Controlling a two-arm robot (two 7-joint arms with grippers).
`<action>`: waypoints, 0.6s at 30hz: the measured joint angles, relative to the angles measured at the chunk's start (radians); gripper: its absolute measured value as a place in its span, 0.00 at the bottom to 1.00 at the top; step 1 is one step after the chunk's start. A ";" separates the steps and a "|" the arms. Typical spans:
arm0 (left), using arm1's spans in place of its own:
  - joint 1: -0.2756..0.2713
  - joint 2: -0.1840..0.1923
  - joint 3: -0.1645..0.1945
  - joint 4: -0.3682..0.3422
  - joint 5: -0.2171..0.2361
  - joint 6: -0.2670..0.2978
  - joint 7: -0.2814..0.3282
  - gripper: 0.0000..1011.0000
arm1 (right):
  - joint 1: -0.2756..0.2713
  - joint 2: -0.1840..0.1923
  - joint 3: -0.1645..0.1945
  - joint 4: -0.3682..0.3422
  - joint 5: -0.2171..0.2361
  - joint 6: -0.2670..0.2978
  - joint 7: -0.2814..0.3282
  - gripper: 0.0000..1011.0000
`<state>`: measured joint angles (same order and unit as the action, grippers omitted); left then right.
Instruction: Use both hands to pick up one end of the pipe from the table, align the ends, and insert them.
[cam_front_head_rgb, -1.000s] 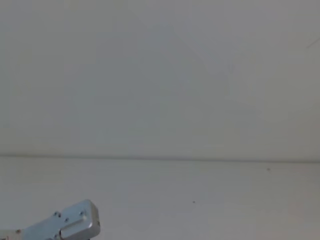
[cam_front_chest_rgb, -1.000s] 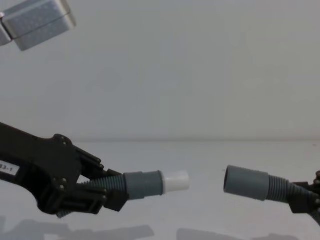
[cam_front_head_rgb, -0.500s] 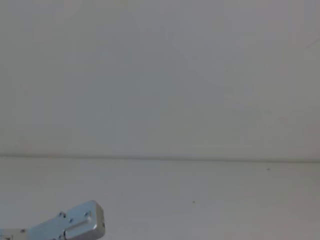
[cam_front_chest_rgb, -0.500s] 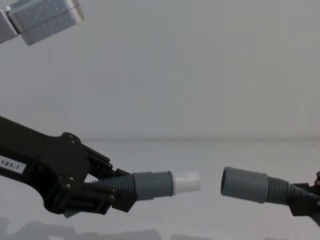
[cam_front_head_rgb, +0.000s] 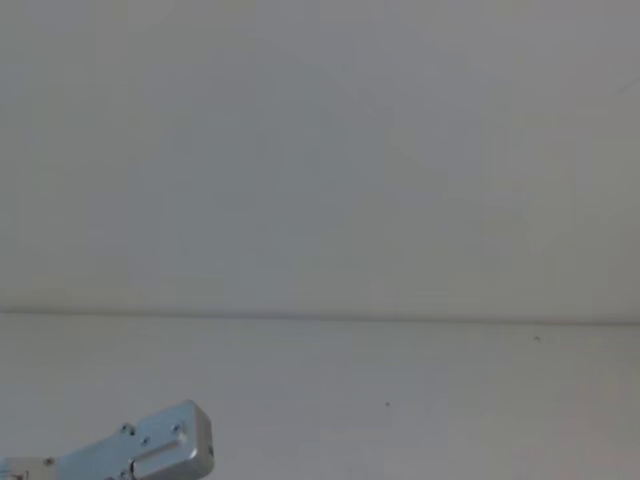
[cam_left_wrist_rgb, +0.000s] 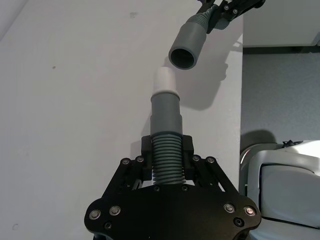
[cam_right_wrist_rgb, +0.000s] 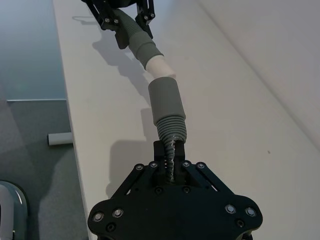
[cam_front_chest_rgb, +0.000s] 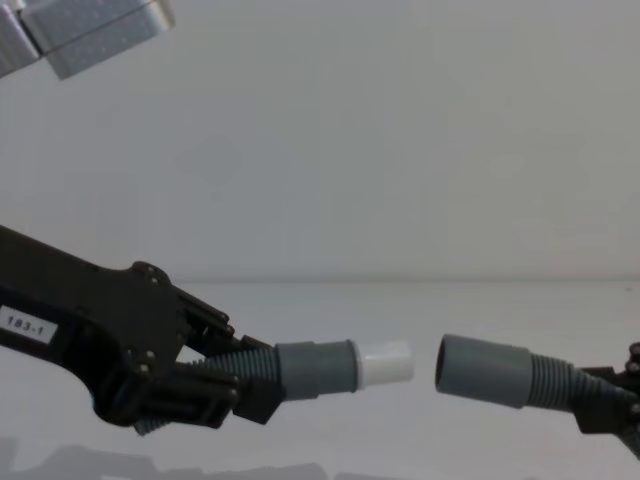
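Two pieces of the pipe hang above the table (cam_front_chest_rgb: 330, 310), end to end. My left gripper (cam_front_chest_rgb: 245, 385) is shut on the ribbed part of the piece with the white tip (cam_front_chest_rgb: 385, 363). At the view's right edge my right gripper (cam_front_chest_rgb: 610, 402) is shut on the ribbed part of the piece with the wider socket (cam_front_chest_rgb: 482, 370). A small gap separates tip and socket, which are nearly in line. In the left wrist view the white tip (cam_left_wrist_rgb: 164, 80) sits just short of the socket's open mouth (cam_left_wrist_rgb: 183, 56). The right wrist view shows the socket (cam_right_wrist_rgb: 165, 97) close to the tip (cam_right_wrist_rgb: 158, 65).
A silver link of the left arm (cam_front_head_rgb: 150, 452) shows high over the table (cam_front_head_rgb: 420, 400). The table's edge runs beside both grippers, with grey floor beyond it (cam_right_wrist_rgb: 30, 55). A short white tube (cam_right_wrist_rgb: 60, 138) lies on that floor. An off-white wall stands behind.
My left gripper has carried the white-tipped piece to the right, and the socket piece has edged left. The gap between the two ends has narrowed.
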<state>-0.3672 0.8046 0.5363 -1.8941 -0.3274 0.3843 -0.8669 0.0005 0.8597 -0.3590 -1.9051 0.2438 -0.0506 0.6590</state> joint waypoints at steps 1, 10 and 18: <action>0.000 0.001 0.000 -0.001 -0.001 0.000 0.000 0.30 | 0.001 0.000 -0.002 0.000 0.000 0.000 -0.001 0.08; 0.003 0.014 0.002 -0.009 -0.014 0.003 0.002 0.30 | 0.012 -0.004 -0.011 0.007 0.005 0.008 -0.003 0.07; 0.006 0.026 0.003 -0.016 -0.026 0.005 0.005 0.30 | 0.023 -0.009 -0.020 0.017 0.008 0.019 -0.003 0.07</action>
<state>-0.3610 0.8310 0.5392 -1.9097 -0.3538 0.3898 -0.8617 0.0234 0.8508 -0.3786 -1.8880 0.2523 -0.0318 0.6558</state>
